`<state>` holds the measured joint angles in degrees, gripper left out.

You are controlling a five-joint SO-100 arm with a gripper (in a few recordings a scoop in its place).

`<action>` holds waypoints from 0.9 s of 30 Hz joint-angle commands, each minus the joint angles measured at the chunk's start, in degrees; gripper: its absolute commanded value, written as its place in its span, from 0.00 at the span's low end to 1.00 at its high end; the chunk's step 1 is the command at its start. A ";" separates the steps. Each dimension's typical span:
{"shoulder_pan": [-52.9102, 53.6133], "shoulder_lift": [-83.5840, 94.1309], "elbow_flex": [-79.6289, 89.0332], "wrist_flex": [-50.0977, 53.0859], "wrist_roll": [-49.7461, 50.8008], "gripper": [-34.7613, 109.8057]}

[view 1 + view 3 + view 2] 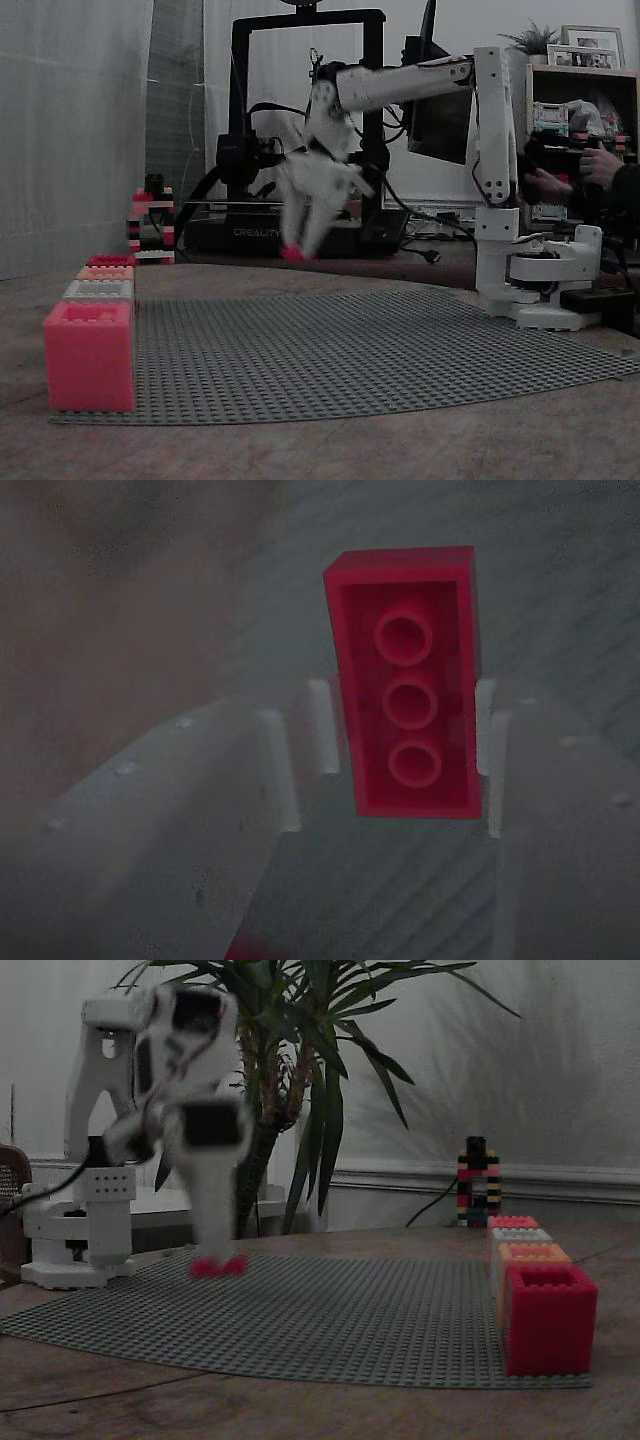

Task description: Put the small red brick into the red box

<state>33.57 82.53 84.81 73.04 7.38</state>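
The small red brick [405, 640] sits lengthwise between my gripper's [405, 730] white fingers, underside tubes facing the wrist camera. My gripper [297, 245] is shut on the brick [292, 253] and hangs motion-blurred above the far part of the grey baseplate [350, 340]. In a fixed view the brick [218, 1265] hovers just over the baseplate's left part under the gripper [215, 1255]. The red box [545, 1320] stands nearest in the row at the right, well away from the gripper. It is the farthest box [110, 260] of the row at the left.
A pink-coral box [88, 355], a grey box [98, 290] and an orange box [105, 272] share the row along the baseplate's edge. A brick tower [150, 225] stands behind it. The arm's base [545, 270] stands at the right, a 3D printer [300, 130] behind.
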 commanded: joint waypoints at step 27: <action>-18.72 -36.74 -47.55 -29.88 -15.03 0.24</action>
<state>15.64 44.03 43.51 42.80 -7.12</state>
